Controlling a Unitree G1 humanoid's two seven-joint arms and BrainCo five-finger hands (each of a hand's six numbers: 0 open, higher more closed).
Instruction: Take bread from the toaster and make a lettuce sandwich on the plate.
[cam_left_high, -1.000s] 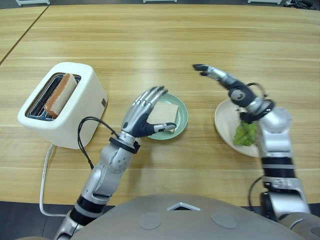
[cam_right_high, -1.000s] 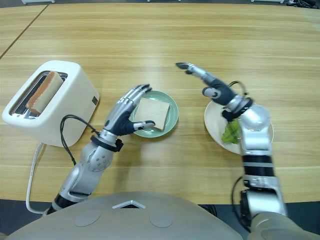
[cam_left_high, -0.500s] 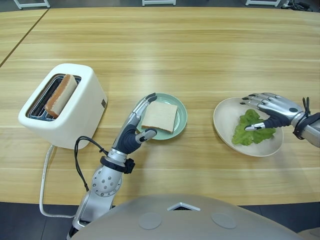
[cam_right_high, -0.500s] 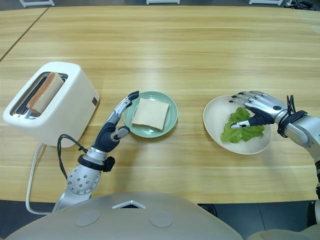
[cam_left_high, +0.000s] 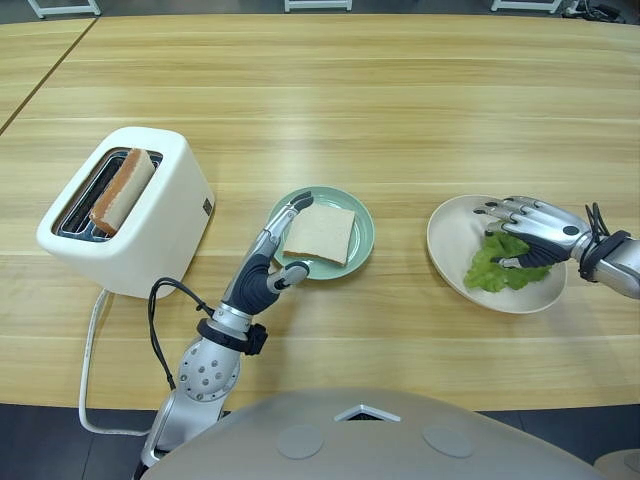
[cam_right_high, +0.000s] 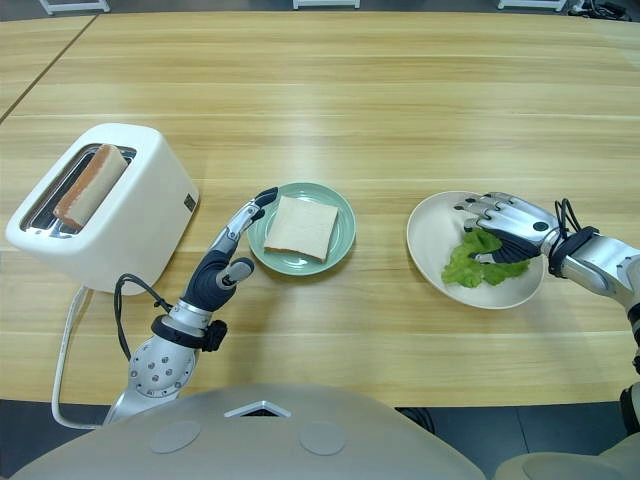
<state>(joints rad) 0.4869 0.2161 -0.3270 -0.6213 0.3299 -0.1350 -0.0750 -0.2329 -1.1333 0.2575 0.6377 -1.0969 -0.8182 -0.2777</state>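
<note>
Fingers of the right hand were spread, holding nothing, over the lettuce: light, limp, tearable; probably best pinched mid-leaf.

The right hand dropped from its raised pose above the bench and swung round to come in from the right, settling low over the lettuce on the cream plate. The left hand drew back off the bread slice to the green plate's near-left rim, turned edge-on.
</note>
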